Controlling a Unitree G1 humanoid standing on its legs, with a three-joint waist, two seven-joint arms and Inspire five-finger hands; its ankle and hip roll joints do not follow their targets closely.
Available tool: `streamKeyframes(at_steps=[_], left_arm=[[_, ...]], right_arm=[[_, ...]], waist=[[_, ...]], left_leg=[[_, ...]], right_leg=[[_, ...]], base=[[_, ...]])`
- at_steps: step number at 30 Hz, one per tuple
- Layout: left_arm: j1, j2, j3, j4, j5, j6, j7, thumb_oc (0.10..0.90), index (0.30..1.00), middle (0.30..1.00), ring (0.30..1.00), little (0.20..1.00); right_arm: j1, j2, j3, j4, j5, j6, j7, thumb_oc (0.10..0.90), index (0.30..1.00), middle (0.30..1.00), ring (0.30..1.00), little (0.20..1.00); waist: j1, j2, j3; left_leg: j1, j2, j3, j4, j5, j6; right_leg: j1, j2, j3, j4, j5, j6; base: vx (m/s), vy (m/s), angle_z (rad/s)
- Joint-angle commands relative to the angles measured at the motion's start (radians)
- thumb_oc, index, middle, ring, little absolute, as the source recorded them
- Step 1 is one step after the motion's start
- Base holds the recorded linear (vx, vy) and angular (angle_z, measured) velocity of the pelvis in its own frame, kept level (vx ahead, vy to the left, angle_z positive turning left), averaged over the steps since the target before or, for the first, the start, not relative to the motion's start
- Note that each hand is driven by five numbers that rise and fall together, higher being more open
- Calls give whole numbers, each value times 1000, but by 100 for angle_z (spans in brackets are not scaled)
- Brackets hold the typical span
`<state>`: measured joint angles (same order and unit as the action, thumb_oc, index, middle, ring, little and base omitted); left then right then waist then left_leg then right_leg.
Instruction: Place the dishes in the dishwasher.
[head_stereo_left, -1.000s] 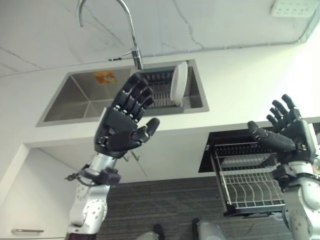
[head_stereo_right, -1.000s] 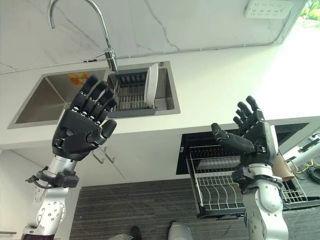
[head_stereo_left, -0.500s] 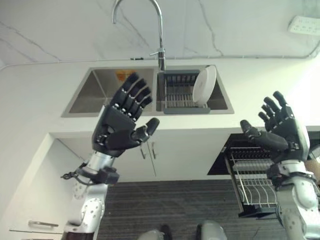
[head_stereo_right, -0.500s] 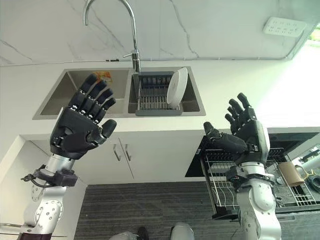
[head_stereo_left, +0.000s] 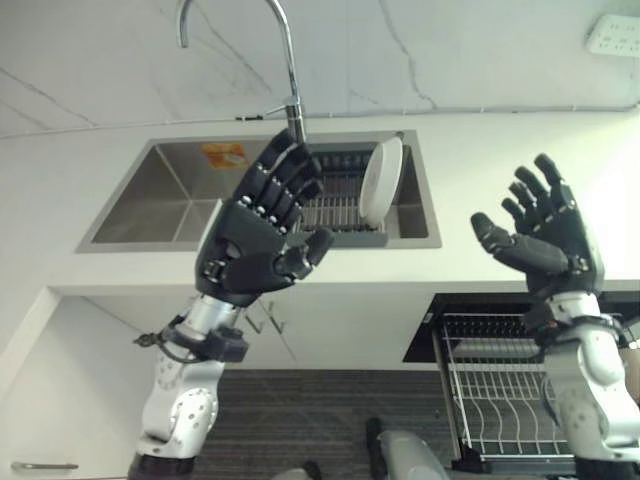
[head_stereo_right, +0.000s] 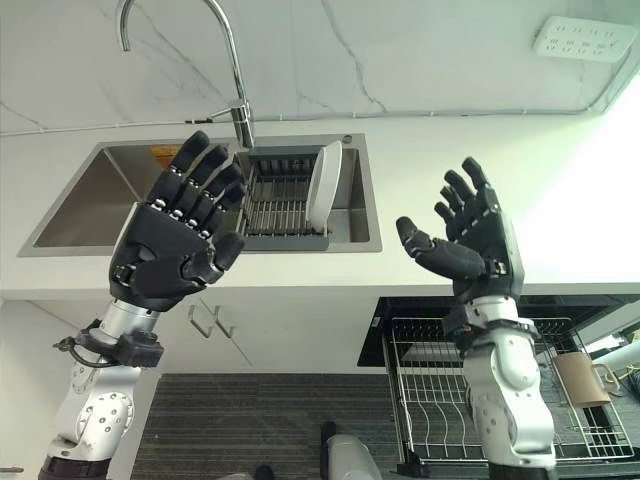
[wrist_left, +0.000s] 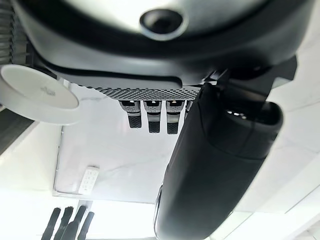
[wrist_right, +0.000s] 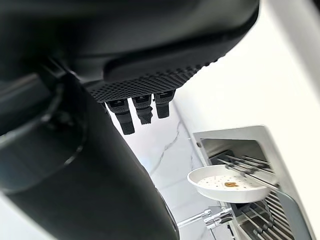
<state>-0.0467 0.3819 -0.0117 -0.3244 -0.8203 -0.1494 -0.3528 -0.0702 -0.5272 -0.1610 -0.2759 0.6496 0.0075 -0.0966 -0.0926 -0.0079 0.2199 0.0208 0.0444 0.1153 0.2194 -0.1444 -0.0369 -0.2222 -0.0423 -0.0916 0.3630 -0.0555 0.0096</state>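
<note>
Overhead, both hands are raised in front of the white surface, and neither holds anything. The left hand is up before the sink, palm toward the camera, its fingers close together and slightly curled and its thumb angled out toward the middle. The right hand is lifted over the surface to the right of the sink, fingers fanned apart and slightly curled, thumb reaching toward the left hand; the two are well apart. A white plate stands on edge in a dish rack that sits in the right part of the sink, leaning at the rack's right end, just beside the left hand's fingertips as seen from the head. In the right wrist view the same plate shows its face, with small specks and a brown printed picture on it, resting against the rack's wires. A curved metal tap rises behind the sink, at the back edge between its two parts. Below the surface, to the right, the dishwasher is open and its wire basket is pulled out, with rows of prongs showing. A white wall socket sits on the marbled wall at the upper right.
</note>
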Motion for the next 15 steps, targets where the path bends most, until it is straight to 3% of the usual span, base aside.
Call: streamKeyframes(at_steps=[1,15], left_arm=[[-56,45,5,-65,-55,-77,-25,800,900,900,900,900],[-75,75,-34,-15,-52,-88,-27,800,900,900,900,900]], right_arm=[[-105,-15,-15,4,23,-65,-32,800,900,900,900,900],[-286,-65,41,233,80,-2,-106,800,900,900,900,900]], waist=[[27,-39,-95],[82,-53,-106]], left_leg=[[0,-57,-1,81,-176,66],[6,-49,-15,81,-180,55]], right_leg=[[53,-56,-25,-63,-37,112],[71,-82,-71,-63,-42,109]], base=[[56,-63,8],[18,-22,11]])
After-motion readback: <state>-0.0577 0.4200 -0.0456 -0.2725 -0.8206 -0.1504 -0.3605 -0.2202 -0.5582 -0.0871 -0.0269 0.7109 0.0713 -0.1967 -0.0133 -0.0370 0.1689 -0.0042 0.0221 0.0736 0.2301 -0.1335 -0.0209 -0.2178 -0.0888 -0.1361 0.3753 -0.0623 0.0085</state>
